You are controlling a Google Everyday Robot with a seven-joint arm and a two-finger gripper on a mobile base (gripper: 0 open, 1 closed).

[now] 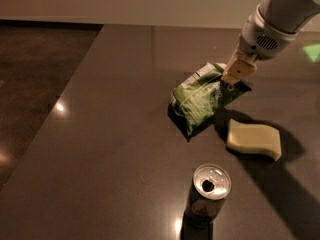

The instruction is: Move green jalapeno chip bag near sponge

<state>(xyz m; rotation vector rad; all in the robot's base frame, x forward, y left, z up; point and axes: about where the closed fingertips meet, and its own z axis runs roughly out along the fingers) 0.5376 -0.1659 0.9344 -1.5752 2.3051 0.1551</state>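
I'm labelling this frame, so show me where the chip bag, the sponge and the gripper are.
green jalapeno chip bag [200, 101]: camera view, middle of its crinkled green face.
sponge [252, 139]: camera view, centre of its pale yellow top.
gripper [231, 80]: camera view, jaws' tips, on the bag's upper right end.

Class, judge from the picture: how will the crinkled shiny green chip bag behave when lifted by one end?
Probably floppy: the crinkled green chip bag is creased and sags below the gripper, which pinches its upper right end. Likely light, since that small pinch alone props up one end. Its shiny film may slip.
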